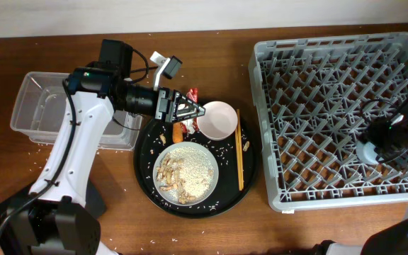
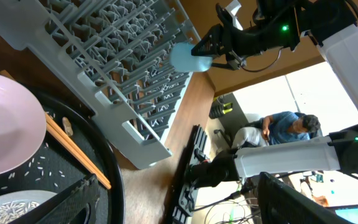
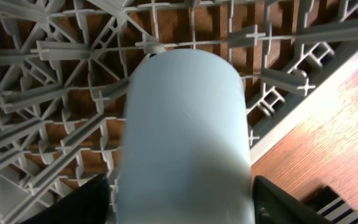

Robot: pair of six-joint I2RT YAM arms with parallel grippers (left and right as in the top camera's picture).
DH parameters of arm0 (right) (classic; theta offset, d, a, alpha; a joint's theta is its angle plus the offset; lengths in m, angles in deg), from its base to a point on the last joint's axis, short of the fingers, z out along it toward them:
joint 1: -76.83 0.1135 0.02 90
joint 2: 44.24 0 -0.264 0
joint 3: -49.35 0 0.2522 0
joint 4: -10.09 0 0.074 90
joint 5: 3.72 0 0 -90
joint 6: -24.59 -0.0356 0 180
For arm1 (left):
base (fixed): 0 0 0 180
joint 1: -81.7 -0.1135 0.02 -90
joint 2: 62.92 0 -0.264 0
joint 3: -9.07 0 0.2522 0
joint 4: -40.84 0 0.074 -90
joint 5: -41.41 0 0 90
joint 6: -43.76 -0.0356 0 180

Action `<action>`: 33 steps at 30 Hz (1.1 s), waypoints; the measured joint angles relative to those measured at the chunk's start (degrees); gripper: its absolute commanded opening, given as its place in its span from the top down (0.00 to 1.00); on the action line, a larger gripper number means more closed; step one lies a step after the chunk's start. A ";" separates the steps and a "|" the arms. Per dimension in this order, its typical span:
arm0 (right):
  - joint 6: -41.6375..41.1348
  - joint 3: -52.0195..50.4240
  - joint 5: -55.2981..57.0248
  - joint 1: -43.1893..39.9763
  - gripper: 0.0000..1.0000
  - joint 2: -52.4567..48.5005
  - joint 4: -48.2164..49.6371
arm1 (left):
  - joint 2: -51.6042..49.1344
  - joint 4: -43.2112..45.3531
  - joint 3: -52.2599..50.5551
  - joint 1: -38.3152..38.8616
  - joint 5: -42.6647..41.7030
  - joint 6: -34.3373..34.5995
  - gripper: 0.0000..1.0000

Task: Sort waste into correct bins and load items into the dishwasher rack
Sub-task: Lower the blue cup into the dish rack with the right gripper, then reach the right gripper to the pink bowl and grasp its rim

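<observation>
My left gripper (image 1: 190,110) is open and empty beside the white bowl (image 1: 218,119) on the round black tray (image 1: 147,152); in the left wrist view (image 2: 179,182) nothing lies between its fingers. The red-and-white wrapper (image 1: 193,93) and the carrot piece (image 1: 178,132) lie close to it. The pale plate (image 1: 185,171) holds rice and scraps. The chopsticks (image 1: 239,150) lie right of the bowl. My right gripper (image 1: 375,142) is opening and letting go of the light-blue cup (image 3: 185,124) in the grey rack (image 1: 310,85). The cup also shows in the left wrist view (image 2: 189,57).
The clear tub (image 1: 44,106) stands at the left, behind my left arm. Rice grains are scattered on the round tray and the wooden table. The flat black rectangular tray is partly in view.
</observation>
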 measured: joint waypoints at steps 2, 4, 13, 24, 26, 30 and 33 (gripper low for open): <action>0.07 0.00 0.13 0.00 0.12 0.00 0.09 | 0.00 -0.09 0.00 0.00 0.02 0.00 0.21; -0.13 0.00 0.26 0.00 0.12 0.00 0.20 | 0.00 -0.15 0.00 0.00 0.31 0.02 0.26; 8.37 4.76 -16.65 3.43 0.19 2.97 1.95 | 0.22 -0.15 0.00 -1.75 4.00 0.98 0.39; 8.48 6.62 -19.17 39.80 0.30 3.37 10.19 | 24.24 -2.27 -0.13 -4.50 53.62 22.97 0.01; 5.68 6.62 -16.11 43.47 0.33 -0.96 11.28 | 29.70 -3.21 -0.07 -4.55 60.46 25.11 0.01; 1.92 6.62 -12.98 47.21 0.39 -9.77 15.23 | 36.28 -4.98 -0.04 -4.55 68.76 27.30 0.01; -0.20 6.62 -11.30 48.46 0.42 -16.15 19.52 | 38.32 -5.53 -0.04 -4.57 71.82 27.91 0.01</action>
